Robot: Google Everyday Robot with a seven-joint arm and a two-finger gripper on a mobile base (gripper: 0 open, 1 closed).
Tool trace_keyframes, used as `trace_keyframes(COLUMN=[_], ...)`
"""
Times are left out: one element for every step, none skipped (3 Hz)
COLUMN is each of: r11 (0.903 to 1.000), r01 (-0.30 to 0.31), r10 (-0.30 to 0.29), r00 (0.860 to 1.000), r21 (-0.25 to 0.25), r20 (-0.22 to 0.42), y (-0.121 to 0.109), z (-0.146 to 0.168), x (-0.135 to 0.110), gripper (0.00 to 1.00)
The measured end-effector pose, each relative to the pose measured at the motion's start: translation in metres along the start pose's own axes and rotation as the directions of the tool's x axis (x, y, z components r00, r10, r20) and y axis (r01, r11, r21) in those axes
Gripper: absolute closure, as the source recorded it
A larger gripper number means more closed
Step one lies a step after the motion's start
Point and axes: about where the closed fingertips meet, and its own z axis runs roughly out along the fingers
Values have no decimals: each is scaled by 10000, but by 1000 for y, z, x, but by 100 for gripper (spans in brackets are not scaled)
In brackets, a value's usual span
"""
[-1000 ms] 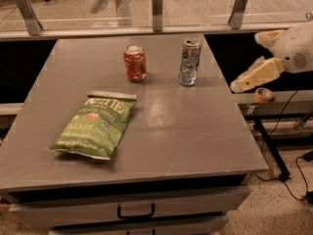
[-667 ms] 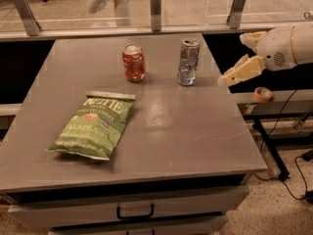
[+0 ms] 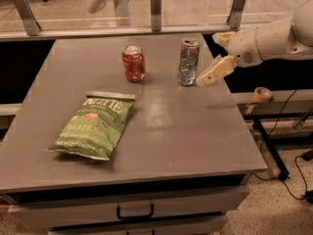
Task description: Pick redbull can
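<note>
The gripper sits at the upper right of the frame, at the table's right edge, with its two cream fingers spread wide and nothing between them. The lower finger slants down toward the redbull can, its tip just beside the can's lower right side; I cannot tell whether they touch. A second ago the gripper hung well off to the right of the table, and it has since come leftward to the can. The cans and the bag lie as before.

The redbull can is tall, slim and silver, its body dented and creased, and it stands upright in the upper middle of the frame. Left of it, apart, stands a shorter red-orange can, also crumpled. A glossy green chip bag lies flat at the lower left.

The table is a smooth grey top with faint scuffs and a dull sheen, over a drawer with a dark handle. Metal posts hold a clear panel along the far edge. At the right, a roll of orange tape rests on a low ledge, and black cables trail over a speckled floor.
</note>
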Motion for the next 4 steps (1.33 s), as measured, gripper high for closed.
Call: trace_keyframes(r11=[9970, 9915, 9879, 9887], r01=[486, 850, 1039, 944], r10=[-490, -858, -1028, -896], r00=[9988, 9963, 9946, 9949], r21=[-604, -989, -1148, -1167], r20=[-55, -38, 156, 457], y=[8, 11, 11, 8], z=[27, 41, 45, 42], x=[-5, -12, -14, -11], gripper=[0, 18, 40, 64])
